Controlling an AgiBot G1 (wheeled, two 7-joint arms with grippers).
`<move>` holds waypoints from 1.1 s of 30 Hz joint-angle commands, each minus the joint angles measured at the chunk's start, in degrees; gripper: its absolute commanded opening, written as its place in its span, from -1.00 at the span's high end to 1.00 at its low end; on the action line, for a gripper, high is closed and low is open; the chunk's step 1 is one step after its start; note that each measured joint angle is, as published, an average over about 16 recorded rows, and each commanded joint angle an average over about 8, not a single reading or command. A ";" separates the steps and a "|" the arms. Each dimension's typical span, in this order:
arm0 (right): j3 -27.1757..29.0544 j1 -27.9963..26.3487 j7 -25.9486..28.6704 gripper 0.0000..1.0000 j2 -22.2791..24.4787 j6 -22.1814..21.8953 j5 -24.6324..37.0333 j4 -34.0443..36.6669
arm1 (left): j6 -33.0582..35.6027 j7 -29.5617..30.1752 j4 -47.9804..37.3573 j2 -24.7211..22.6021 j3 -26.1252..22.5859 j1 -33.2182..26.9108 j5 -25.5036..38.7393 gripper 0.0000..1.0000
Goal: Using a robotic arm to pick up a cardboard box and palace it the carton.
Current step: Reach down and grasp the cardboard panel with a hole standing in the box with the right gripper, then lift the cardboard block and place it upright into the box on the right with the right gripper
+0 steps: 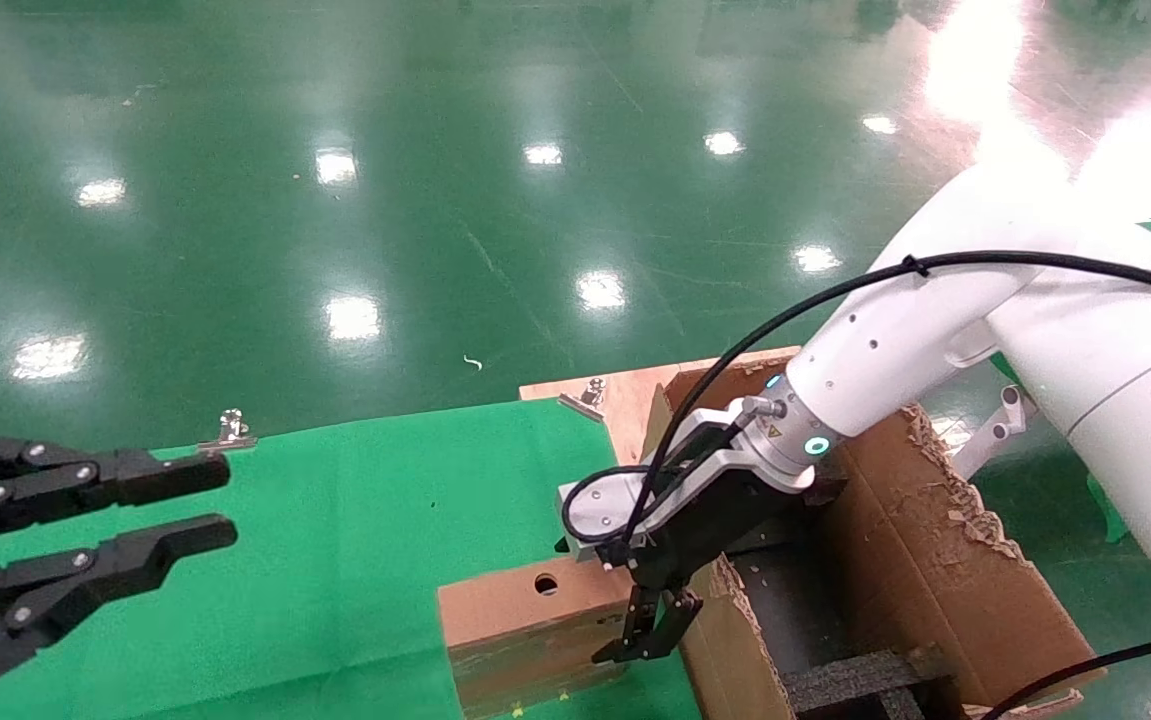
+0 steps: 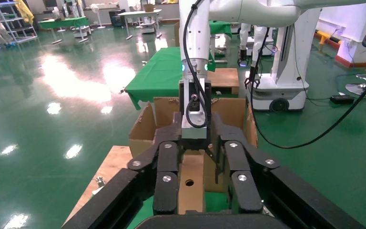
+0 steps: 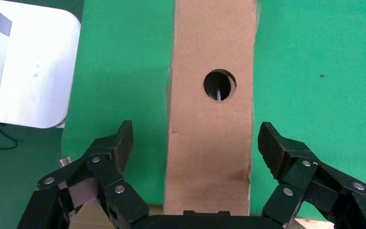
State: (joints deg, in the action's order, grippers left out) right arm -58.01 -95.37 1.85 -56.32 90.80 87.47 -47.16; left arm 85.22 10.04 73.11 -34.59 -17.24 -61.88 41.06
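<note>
The small brown cardboard box (image 1: 505, 606) with one round hole lies on the green cloth beside the carton (image 1: 935, 570), a large torn carton with black foam inside. My white right arm (image 1: 895, 340) reaches down over the box. Its gripper (image 1: 650, 640) is open at the box's end nearest the carton. In the right wrist view the box (image 3: 209, 133) lies between the open fingers of the right gripper (image 3: 196, 139), with a gap on each side. My left gripper (image 1: 225, 500) is nearly closed and empty at the far left, pointing at the box (image 2: 190, 179).
The green cloth (image 1: 335, 520) covers the table. A bare wooden board (image 1: 625, 395) shows at its far corner, with metal clips (image 1: 230, 430) on the edge. The shiny green floor lies beyond. In the left wrist view the carton (image 2: 145, 131) stands behind the box.
</note>
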 commanded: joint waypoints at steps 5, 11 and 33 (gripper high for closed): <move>0.35 0.24 0.06 1.00 0.22 0.00 -0.11 -0.28 | 0.00 0.00 0.00 0.00 0.00 0.00 -0.01 -1.00; 0.54 0.35 0.12 1.00 0.34 -0.01 -0.16 -0.43 | 0.00 0.00 0.00 0.00 0.00 0.00 -0.03 -1.00; 1.07 -1.52 -0.16 1.00 1.11 -0.62 -2.47 0.20 | 0.01 -0.01 -0.02 0.00 -0.01 -0.01 -0.08 -1.00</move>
State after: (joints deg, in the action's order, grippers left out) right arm -56.87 -98.01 1.32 -55.03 90.40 84.77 -46.41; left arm 85.24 10.03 73.09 -34.59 -17.25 -61.89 40.99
